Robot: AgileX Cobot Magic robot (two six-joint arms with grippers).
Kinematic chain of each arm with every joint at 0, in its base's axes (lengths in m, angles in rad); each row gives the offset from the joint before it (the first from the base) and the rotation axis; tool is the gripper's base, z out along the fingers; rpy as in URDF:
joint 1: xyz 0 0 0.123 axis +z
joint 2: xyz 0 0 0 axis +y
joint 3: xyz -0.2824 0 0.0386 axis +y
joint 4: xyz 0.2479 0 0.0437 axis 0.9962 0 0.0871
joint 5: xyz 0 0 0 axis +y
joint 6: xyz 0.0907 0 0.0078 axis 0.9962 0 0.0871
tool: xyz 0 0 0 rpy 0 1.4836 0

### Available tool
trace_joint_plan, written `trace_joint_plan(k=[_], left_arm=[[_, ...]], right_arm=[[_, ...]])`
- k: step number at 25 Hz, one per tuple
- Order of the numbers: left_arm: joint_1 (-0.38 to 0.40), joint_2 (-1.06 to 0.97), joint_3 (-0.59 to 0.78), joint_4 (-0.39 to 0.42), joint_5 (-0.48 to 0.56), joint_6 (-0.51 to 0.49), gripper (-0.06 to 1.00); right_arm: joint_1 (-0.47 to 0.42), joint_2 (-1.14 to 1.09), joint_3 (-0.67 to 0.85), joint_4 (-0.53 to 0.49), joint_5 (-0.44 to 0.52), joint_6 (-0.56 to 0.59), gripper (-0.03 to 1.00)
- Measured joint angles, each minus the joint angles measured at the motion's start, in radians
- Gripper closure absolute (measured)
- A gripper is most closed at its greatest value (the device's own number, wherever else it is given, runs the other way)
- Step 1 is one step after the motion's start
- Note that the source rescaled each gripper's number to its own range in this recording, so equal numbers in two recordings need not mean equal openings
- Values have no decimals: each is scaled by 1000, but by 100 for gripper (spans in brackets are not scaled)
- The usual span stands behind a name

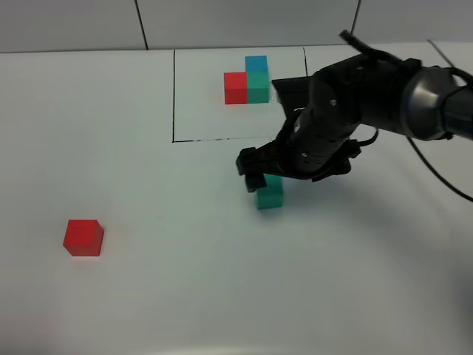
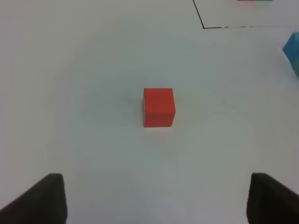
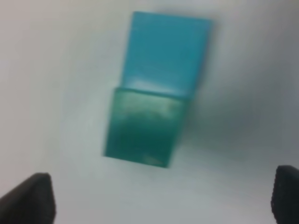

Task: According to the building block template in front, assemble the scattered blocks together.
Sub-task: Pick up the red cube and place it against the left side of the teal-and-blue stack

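- So, my right gripper (image 3: 161,199) hangs over the teal cube (image 3: 142,128) with fingers spread and nothing held. The blue cube (image 3: 166,49) is touching the teal one.
- The template (image 1: 247,80) sits framed at 12 o'clock, my reference for the L.
- My left gripper (image 2: 156,200), also spread, faces the red cube (image 2: 159,107) at 8 o'clock, so that's likely next.

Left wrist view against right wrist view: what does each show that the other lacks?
Left wrist only: the red block, a corner of the black line, the open left hand. Right wrist only: the teal-green block touching the blue block, the open right hand. Both: the white table, and the blue block, cut off at the left wrist picture's edge.
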Motion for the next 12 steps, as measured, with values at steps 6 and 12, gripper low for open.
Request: trace_joint_plan(k=[6, 12], left_arm=[[0, 0, 0, 0, 0, 0, 6], [0, 0, 0, 0, 0, 0, 6]], right_arm=[[-197, -154, 94, -55, -89, -108, -3], [-340, -307, 108, -110, -115, -162, -3]])
